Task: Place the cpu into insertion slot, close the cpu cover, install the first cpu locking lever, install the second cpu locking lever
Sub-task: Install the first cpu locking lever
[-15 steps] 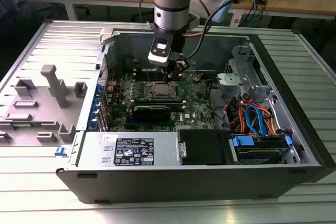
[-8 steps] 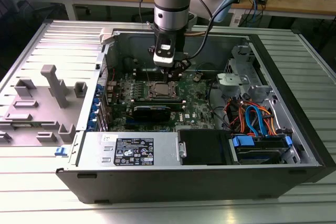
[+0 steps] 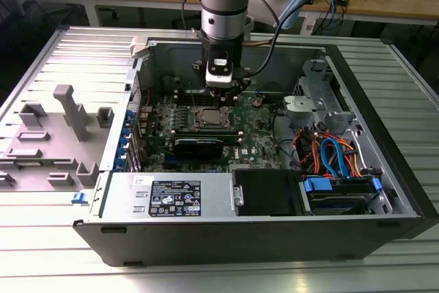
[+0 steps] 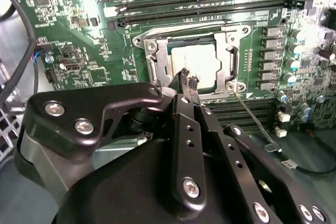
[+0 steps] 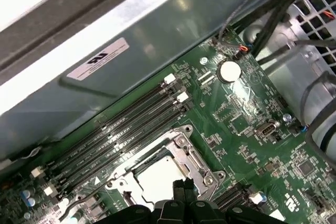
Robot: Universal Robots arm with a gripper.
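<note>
Your gripper hangs over one edge of the cpu cover, fingers pinched together with nothing between them. The cpu sits in the socket in the far half of the open case, and the cover lies flat around it. A thin lever angles out from a socket corner.

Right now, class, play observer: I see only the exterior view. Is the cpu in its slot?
Observer: Yes. In the second wrist view the cpu lies seated, its silver top showing through the cpu cover window.
Operator: Where is the tool?
Observer: The tool is shut, tips at the cover's edge beside the cpu.
Operator: Any lever free?
Observer: A thin wire lever slants out from the cover's corner.
</note>
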